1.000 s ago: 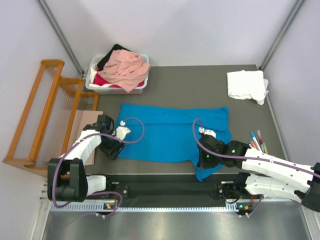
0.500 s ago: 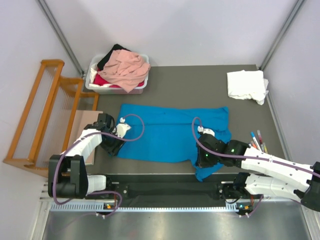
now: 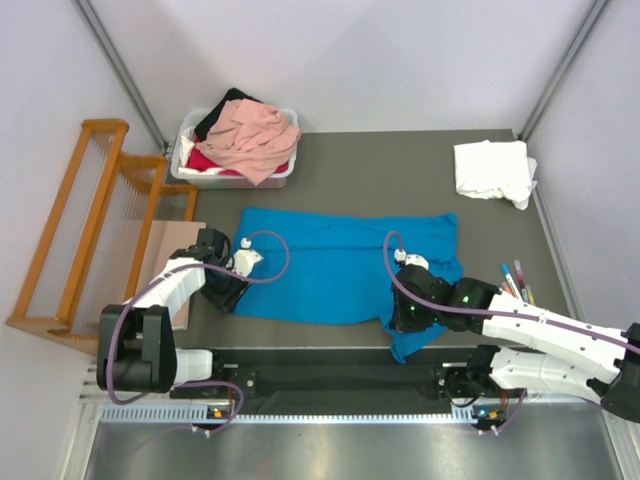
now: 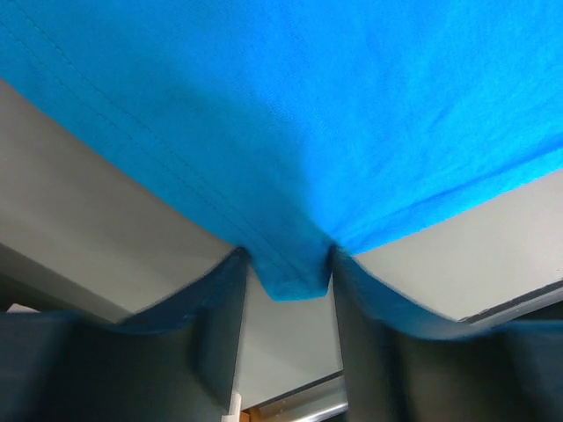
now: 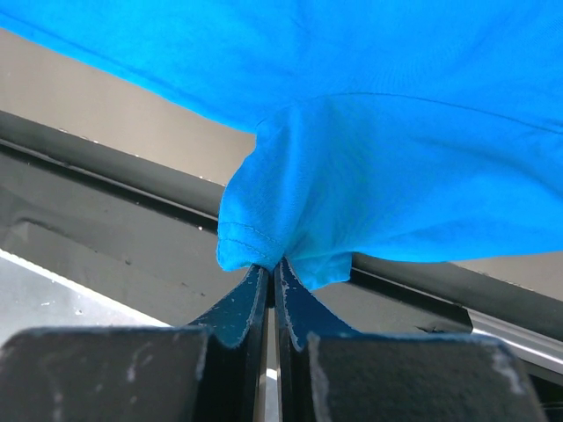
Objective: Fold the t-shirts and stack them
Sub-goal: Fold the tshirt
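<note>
The blue t-shirt (image 3: 340, 265) lay spread on the surface (image 3: 400, 170) between the two pairs of jaws. The right jaws were clenched on a bunched fold of its hem, while the left jaws stood apart with only the tip of a corner between them, not yet pinched. If the left jaws clamped on so little cloth, the corner would probably slip out during a lift, and the bunch in the right jaws could make the fold crooked.
</note>
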